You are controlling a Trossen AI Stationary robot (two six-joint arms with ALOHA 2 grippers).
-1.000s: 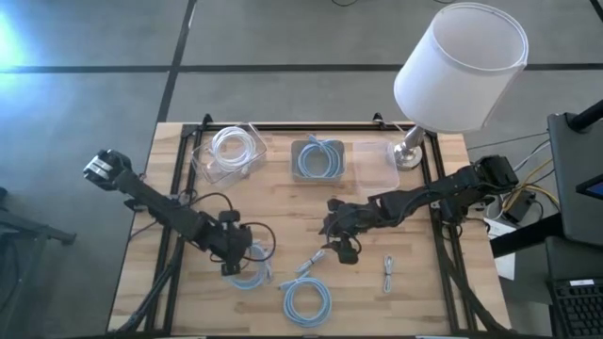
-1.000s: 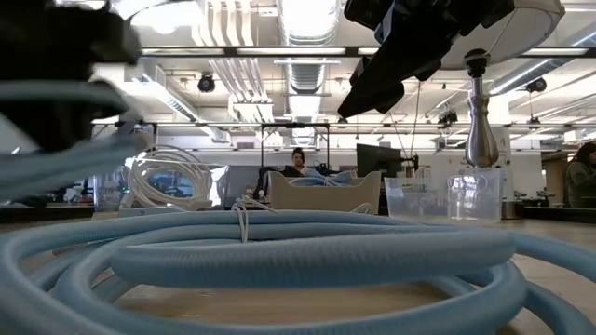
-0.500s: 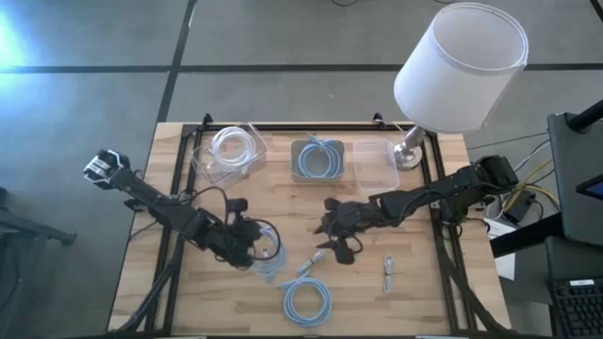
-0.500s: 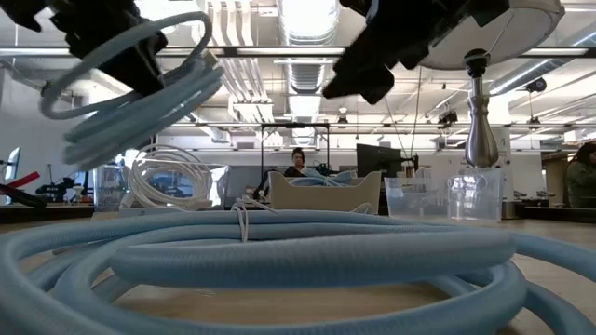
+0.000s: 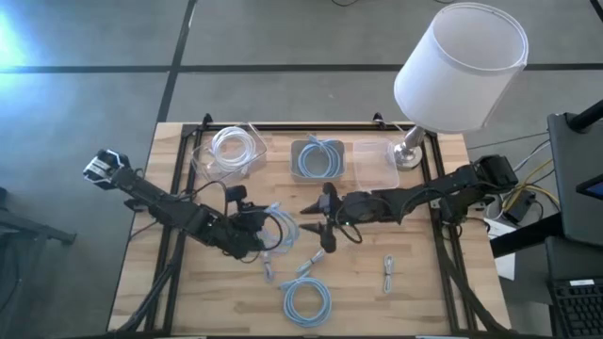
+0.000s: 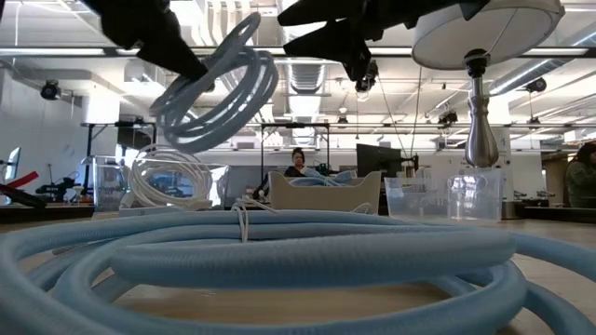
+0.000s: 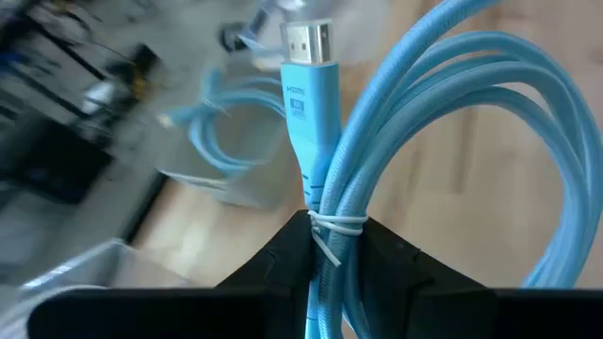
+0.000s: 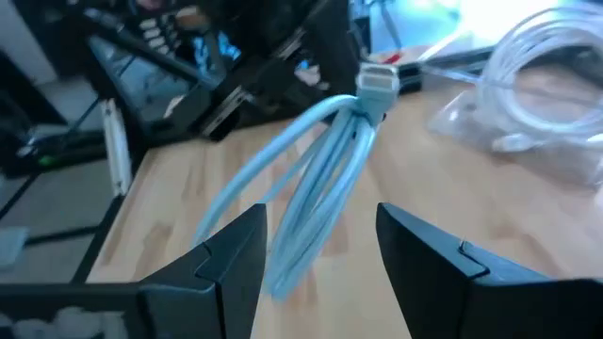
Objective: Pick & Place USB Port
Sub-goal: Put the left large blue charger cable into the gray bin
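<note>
My left gripper (image 5: 252, 235) is shut on a light blue coiled cable (image 5: 280, 229), which it holds in the air above the table's middle. The coil also shows in the low view (image 6: 219, 88) and in the right wrist view (image 8: 311, 188), with its flat metal plug (image 7: 306, 42) sticking out of the bundle. My right gripper (image 5: 316, 224) is open and empty just right of the coil, its fingers (image 8: 231, 254) pointing at the coil without touching it. A second blue coil (image 5: 306, 299) lies flat on the table near the front edge. My left gripper pinches the coil's gathered strands (image 7: 325, 240) between its two fingers, at the white tie just below the plug. Several strands lie in the hold. The coil is lifted clear of the table and stands out tilted beyond the fingers.
At the far edge stand a clear bin with a white cable (image 5: 231, 151), a grey bin with a blue coil (image 5: 318, 158) and a clear bin (image 5: 375, 162). A lamp (image 5: 460, 66) stands at the far right. A small cable (image 5: 311, 266) and a white piece (image 5: 388, 273) lie near the front.
My left gripper has lifted the blue coil clear of the table and carried it up and toward the table's right and far side, to the right gripper. My right gripper has turned to face the coil and gone a little toward the table's left.
</note>
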